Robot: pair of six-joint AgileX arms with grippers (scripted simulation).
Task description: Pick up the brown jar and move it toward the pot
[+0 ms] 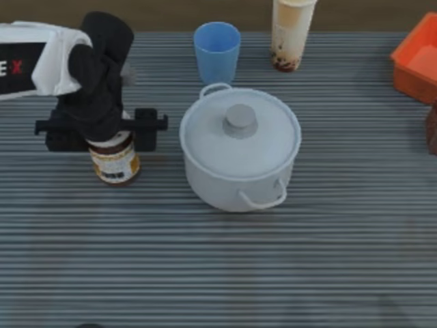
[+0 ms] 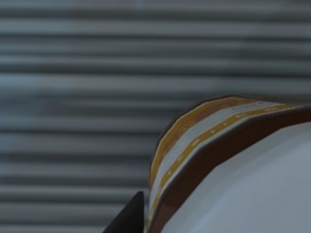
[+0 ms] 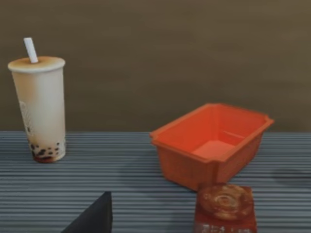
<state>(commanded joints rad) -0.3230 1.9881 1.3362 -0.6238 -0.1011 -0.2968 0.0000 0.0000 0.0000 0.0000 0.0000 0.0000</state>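
Grey ribbed surface [image 1: 328,260] fills our top view, a dark brown wall behind it. Our left gripper [image 1: 102,133] sits atop the small dark-brown jar with white-and-orange label [image 1: 115,162], left of the large white lidded pot [image 1: 239,152]; whether its jaws are clamped, we cannot tell.

Left pincer [image 1: 102,133] sits directly over the jar [image 1: 115,160] on the desk [image 1: 218,273]. The pot [image 1: 239,154] stands to its right, cup [image 1: 217,51] beyond, bin [image 1: 416,61] far right.
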